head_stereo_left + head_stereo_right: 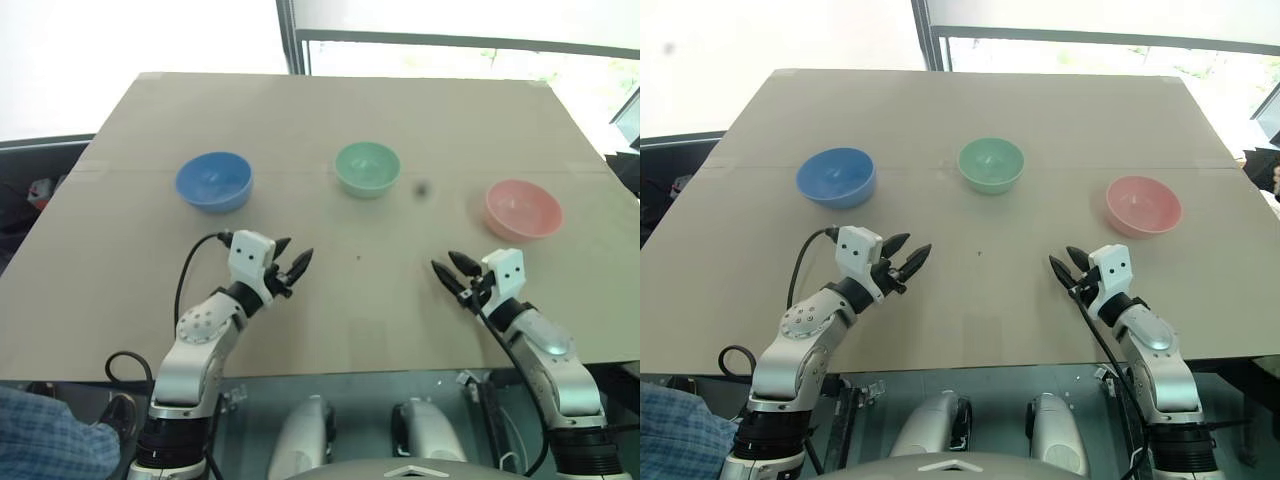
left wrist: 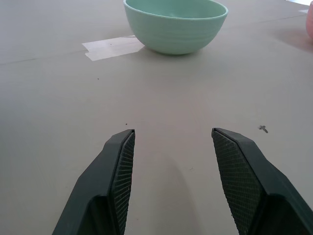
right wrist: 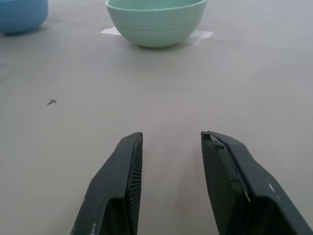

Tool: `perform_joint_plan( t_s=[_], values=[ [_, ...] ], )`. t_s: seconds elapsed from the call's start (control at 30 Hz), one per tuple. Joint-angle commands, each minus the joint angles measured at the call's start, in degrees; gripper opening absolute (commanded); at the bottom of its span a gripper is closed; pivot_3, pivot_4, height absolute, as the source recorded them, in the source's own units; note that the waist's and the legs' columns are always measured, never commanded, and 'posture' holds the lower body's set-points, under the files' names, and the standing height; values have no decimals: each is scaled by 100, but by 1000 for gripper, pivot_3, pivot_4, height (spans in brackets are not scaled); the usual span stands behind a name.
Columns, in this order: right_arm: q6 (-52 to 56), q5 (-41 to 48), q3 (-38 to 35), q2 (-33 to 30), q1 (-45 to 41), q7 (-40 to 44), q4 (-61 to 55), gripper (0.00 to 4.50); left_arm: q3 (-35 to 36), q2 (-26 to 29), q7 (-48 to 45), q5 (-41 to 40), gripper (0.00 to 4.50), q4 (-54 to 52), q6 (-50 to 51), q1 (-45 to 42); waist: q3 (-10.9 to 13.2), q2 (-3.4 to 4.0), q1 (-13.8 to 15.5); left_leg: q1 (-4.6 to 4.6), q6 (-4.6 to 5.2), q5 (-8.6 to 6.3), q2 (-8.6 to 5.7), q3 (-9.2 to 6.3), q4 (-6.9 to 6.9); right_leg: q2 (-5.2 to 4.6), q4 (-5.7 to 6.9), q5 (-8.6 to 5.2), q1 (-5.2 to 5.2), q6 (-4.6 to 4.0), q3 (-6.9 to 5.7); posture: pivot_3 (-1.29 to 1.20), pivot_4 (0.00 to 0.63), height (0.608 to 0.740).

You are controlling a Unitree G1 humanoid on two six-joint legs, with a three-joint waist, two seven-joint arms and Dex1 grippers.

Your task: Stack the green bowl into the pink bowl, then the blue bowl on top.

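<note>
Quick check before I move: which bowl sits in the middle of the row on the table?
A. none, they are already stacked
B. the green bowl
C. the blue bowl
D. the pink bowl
B. The green bowl stands between the blue bowl on the robot's left and the pink bowl on its right, all three apart.
</note>
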Motion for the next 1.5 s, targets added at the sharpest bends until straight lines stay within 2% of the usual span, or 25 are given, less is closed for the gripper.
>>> perform_joint_plan(
  t_s=[0.03, 0.23, 0.8, 1.23, 1.4, 1.5],
  values=[
    [-128, 74, -82, -58, -29, 61, -166, 2015, 166, 34, -63, -212, 2639, -298, -17, 15, 0, 0, 1, 0, 0, 0, 0, 0, 0, 0, 0, 0, 0, 0, 0, 0, 150, 740],
    [-228, 82, -124, -110, -38, 124, -93, 2015, 284, 122, -178, -453, 2639, -228, -32, -8, 0, 0, 6, 0, 0, 0, 0, 0, 0, 1, 0, 0, 0, 0, 0, 0, 150, 740],
    [-323, 36, -229, -269, -71, 131, 67, 2015, 252, 199, -239, -435, 2639, -79, -139, -130, 0, 0, 83, 0, 0, 0, -1, 2, 1, 4, 0, 0, 0, 0, 0, 0, 150, 740],
    [-60, 548, -501, -640, -68, 436, -270, 2015, 331, 308, -346, -489, 2639, 21, -129, -113, -1, -2, 96, 0, 0, 0, -1, 0, 2, 5, 0, 0, 1, 0, -1, 0, 150, 740],
    [213, 480, -652, -914, -31, 349, -150, 2015, 414, 368, -826, -1014, 2639, -109, -48, -177, -1, -2, 98, 0, 1, 0, -1, 3, 2, 5, 0, 0, 1, 0, 0, 0, 150, 740],
    [370, 526, -963, -1287, -216, 405, 96, 2015, 352, 729, -1472, -1341, 2639, -296, 62, -294, 0, -1, 97, 1, 0, 0, 0, 3, 3, 6, 2, 0, 1, 0, 0, 0, 150, 740]
  ],
)
